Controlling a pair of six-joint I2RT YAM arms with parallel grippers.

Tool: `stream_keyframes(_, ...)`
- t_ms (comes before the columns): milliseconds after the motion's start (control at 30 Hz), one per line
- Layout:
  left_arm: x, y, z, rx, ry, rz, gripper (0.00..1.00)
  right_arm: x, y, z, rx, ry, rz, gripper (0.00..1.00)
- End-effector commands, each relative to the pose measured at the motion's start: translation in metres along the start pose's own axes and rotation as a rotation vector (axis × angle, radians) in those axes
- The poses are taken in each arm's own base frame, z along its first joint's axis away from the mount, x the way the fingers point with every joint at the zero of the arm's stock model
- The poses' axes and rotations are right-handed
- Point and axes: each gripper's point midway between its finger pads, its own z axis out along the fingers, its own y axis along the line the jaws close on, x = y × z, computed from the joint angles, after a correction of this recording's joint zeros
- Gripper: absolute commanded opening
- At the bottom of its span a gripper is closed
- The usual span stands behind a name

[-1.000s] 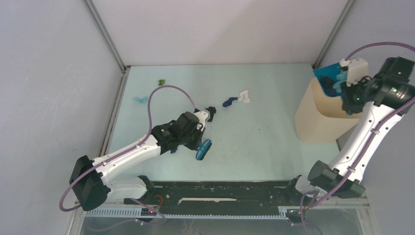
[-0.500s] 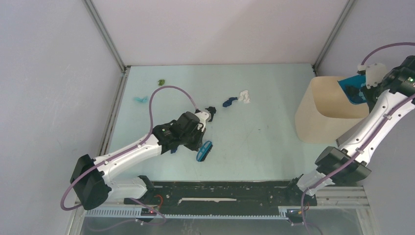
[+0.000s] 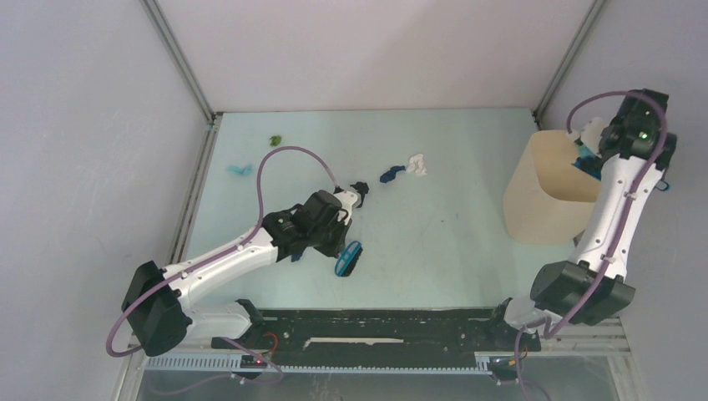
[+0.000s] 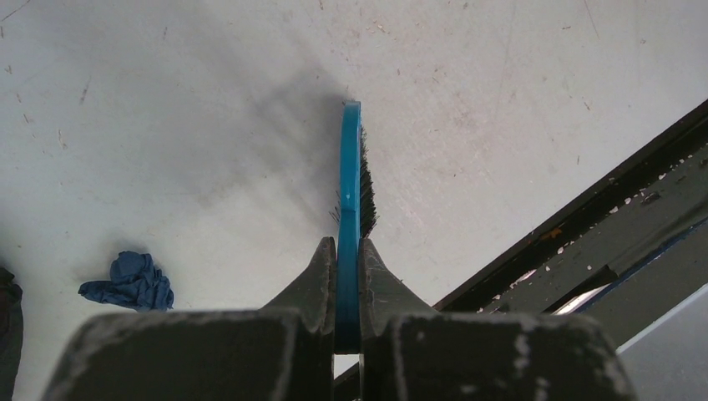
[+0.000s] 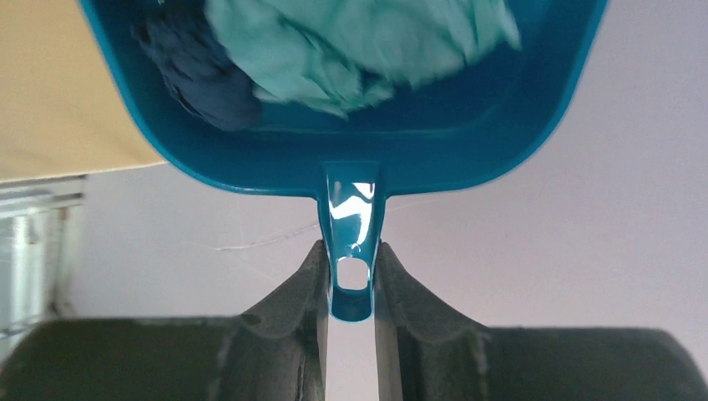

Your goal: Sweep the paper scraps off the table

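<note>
My left gripper [image 3: 342, 242] is shut on the small blue hand brush [image 3: 347, 257], held just over the mint-green table [image 3: 434, 242]; the wrist view shows the brush [image 4: 351, 175] edge-on between the jaws. Paper scraps lie on the table: a dark wad [image 3: 360, 187], a blue one [image 3: 390, 174], a white one [image 3: 417, 163], a cyan one [image 3: 240, 170] and a green one [image 3: 274, 139]. A blue wad [image 4: 129, 281] shows left of the brush. My right gripper [image 5: 351, 251] is shut on the blue dustpan's handle [image 5: 351, 225]; the pan [image 3: 587, 160] tilts over the bin, holding a cyan scrap [image 5: 359, 42] and a navy scrap [image 5: 196, 67].
A tall cream bin [image 3: 551, 188] stands at the table's right side, under the dustpan. A black rail [image 3: 384, 327] runs along the near edge. Metal frame posts stand at the back corners, with walls close on left and right.
The right arm has swung the dustpan over the bin and tipped it steeply, so little of the pan shows from above. The left arm and brush have stayed almost still.
</note>
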Motion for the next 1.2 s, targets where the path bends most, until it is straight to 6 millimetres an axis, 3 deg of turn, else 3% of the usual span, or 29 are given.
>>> stream_keyframes(0,0.004,0.003,-0.001,-0.013,0.032,0.02,0.0,0.014,-0.046,-0.021,0.297,0.126,-0.156,0.0)
stream_keyframes(100,0.005,0.005,-0.003,-0.019,0.033,0.022,0.0,0.009,-0.038,-0.018,0.346,0.133,-0.228,0.0)
stream_keyframes(233,0.003,0.005,-0.005,-0.017,0.025,0.023,0.0,0.005,-0.047,-0.03,0.399,0.128,-0.218,0.0)
stream_keyframes(733,0.004,0.001,-0.006,0.002,0.026,0.019,0.0,0.013,-0.023,-0.033,0.297,0.098,-0.165,0.0)
stream_keyframes(900,0.004,0.0,-0.005,0.006,0.029,0.019,0.0,0.01,-0.027,-0.036,0.314,0.071,-0.147,0.0)
stream_keyframes(1000,0.004,0.001,-0.005,0.004,0.028,0.017,0.0,-0.008,-0.029,-0.05,0.314,-0.032,-0.112,0.0)
stream_keyframes(1167,0.003,0.001,-0.003,0.006,0.034,0.009,0.0,-0.082,-0.004,-0.105,0.196,-0.367,0.008,0.0)
